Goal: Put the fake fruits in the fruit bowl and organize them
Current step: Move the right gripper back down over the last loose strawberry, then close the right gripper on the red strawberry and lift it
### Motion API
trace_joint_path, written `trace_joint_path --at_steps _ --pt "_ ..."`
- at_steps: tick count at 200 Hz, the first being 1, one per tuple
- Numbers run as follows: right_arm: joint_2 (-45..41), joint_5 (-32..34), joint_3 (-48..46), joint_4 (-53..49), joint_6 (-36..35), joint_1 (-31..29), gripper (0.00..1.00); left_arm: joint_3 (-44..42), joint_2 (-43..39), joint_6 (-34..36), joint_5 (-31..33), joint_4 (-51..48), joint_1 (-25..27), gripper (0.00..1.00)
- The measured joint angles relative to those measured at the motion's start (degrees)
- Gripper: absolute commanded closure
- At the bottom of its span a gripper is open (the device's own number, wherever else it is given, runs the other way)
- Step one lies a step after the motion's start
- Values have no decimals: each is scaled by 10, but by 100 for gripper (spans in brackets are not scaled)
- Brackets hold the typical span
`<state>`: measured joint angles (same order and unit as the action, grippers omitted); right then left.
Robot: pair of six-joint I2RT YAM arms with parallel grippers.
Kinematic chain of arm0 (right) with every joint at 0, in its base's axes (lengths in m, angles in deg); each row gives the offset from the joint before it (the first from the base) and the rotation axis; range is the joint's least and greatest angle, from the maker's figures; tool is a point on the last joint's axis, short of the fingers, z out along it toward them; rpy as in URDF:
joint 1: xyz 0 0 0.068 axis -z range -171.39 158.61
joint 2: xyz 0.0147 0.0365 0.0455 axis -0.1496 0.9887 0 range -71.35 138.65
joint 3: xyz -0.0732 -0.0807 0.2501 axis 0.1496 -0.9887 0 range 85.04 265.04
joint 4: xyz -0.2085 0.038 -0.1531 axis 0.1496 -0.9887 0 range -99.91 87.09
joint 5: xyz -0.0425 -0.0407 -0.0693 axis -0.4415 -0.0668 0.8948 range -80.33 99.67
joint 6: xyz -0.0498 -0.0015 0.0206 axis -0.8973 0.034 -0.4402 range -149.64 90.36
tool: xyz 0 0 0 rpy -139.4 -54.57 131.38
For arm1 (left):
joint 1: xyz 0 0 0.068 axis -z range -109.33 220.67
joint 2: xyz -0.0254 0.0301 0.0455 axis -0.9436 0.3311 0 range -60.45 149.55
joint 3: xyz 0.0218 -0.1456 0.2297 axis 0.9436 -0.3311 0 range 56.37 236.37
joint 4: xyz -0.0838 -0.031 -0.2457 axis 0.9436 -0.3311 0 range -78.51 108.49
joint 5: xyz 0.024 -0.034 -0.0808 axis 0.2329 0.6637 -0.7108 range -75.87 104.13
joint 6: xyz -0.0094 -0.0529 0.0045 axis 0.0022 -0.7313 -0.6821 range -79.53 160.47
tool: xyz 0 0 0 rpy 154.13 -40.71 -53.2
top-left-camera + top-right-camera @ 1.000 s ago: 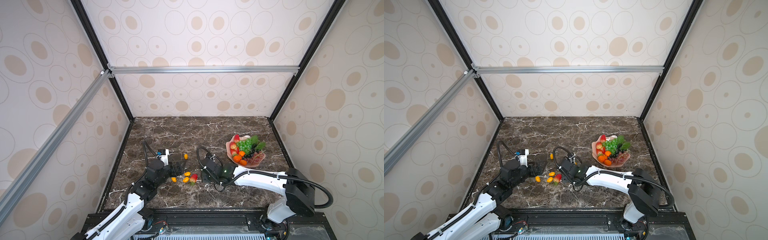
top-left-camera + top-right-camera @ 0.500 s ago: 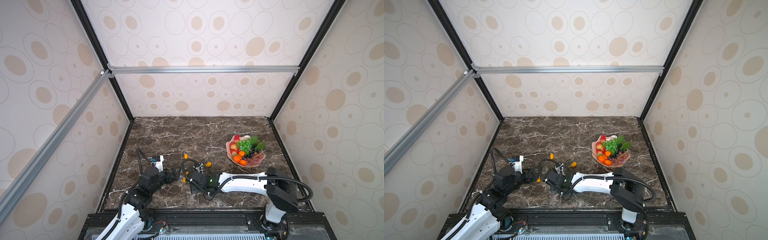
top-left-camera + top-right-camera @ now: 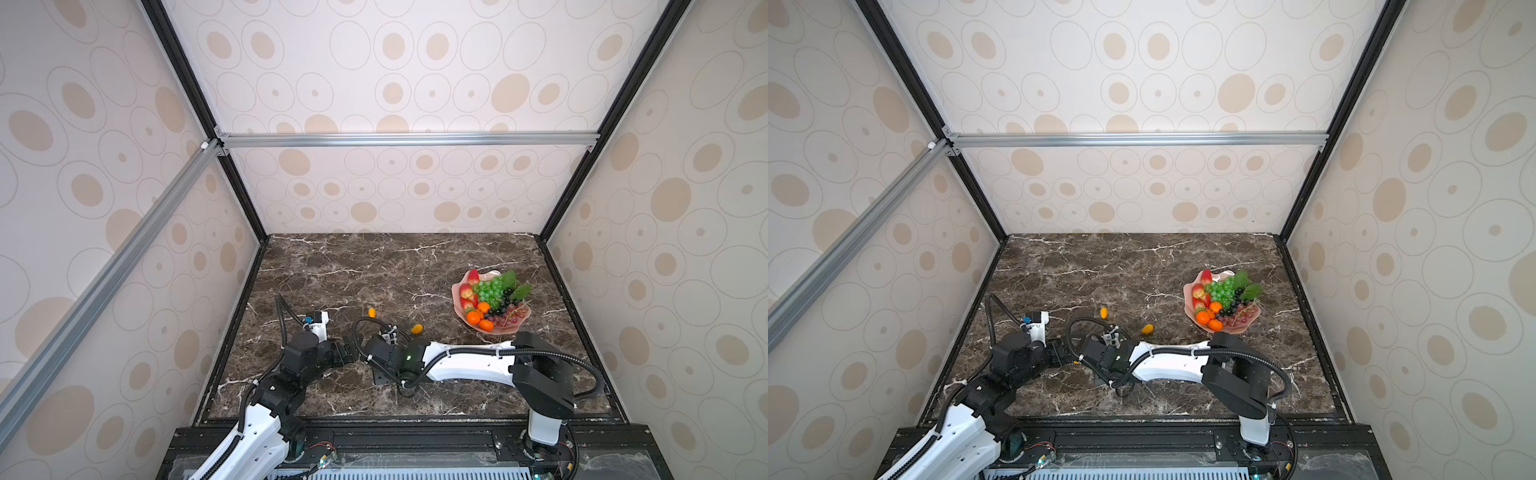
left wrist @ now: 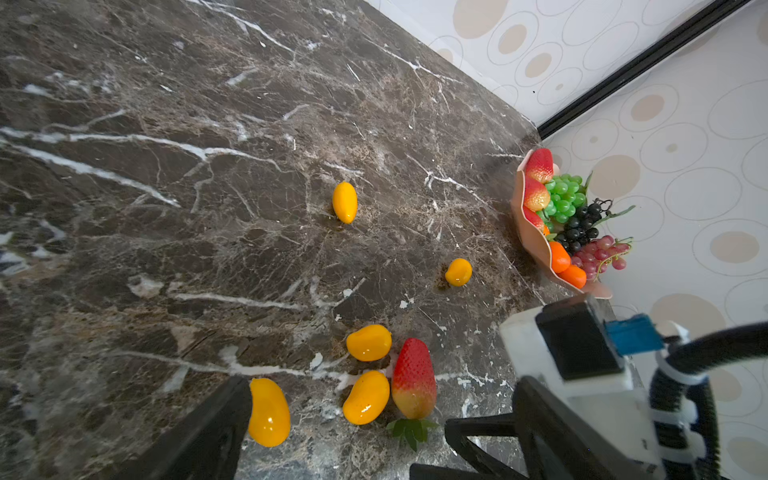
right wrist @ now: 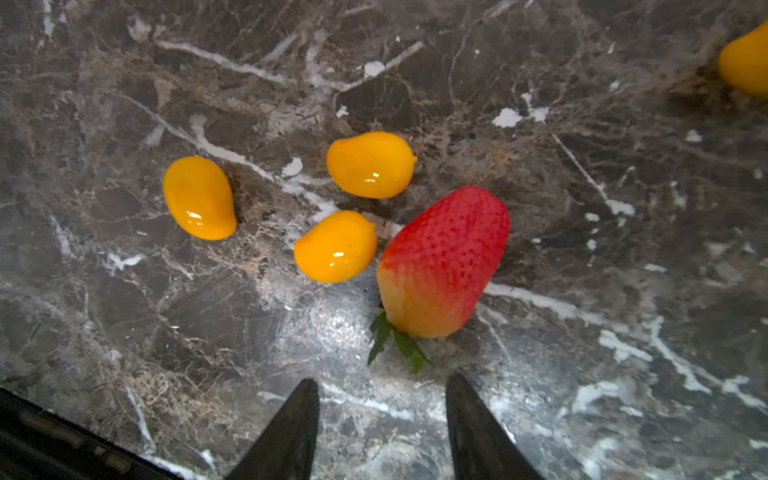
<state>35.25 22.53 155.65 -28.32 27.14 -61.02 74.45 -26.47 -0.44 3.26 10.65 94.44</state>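
Your right tool (image 5: 382, 419) has its jaws parted with nothing between them, low over the desk (image 5: 623, 374). The strawberry (image 5: 442, 262) lies just ahead of its tips, leaf end nearest. Touching the strawberry's side is one yellow oval fruit (image 5: 336, 246). A second oval (image 5: 371, 165) sits just beyond that, and a third oval (image 5: 199, 197) lies off to one side, apart from the rest.

Your left tool (image 3: 347, 355) is spread wide and empty, facing the same cluster from the opposite side. One of its fingers (image 4: 208, 428) is just beside that third oval.

Farther out, two more ovals lie alone on the desk, one (image 3: 372, 311) and another (image 3: 417, 328), between the tools and the fruit bowl (image 3: 459, 303). The bowl sits well away from both tools.

By my reckoning you are well past halfway. The bowl holds the green, dark and red grape bunches, several strawberries and the oranges. One strawberry and five ovals are left to carry over.

In both top views the arms hide the cluster almost entirely, and only the wrist views show it. The right wrist view shows the strawberry's contact with the oval clearly but misses the bowl. The left wrist view takes in cluster, strays and bowl together.
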Motion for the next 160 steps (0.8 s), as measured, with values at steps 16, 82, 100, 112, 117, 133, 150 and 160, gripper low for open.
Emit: trace_joint_path --at_steps 16,82,100,112,117,133,150,160 --pt "7 0 2 -4 0 2 50 0 0 0 0 1 -1 1" --pt "22 0 5 -5 2 11 56 0 0 4 -2 5 -5 1" --pt "24 -1 5 -5 2 14 60 0 0 4 -3 5 -6 1" --pt "27 -2 5 -4 3 15 62 0 0 4 -4 5 -6 1" --pt "29 -2 5 -4 4 16 62 0 0 4 -4 5 -6 1" --pt "34 -2 5 -4 4 17 65 0 0 4 -5 7 -6 1" --pt "38 -3 5 -3 4 18 68 0 2 4 -6 10 -6 1" --pt "39 -4 5 -3 4 18 70 0 3 4 -6 12 -6 1"
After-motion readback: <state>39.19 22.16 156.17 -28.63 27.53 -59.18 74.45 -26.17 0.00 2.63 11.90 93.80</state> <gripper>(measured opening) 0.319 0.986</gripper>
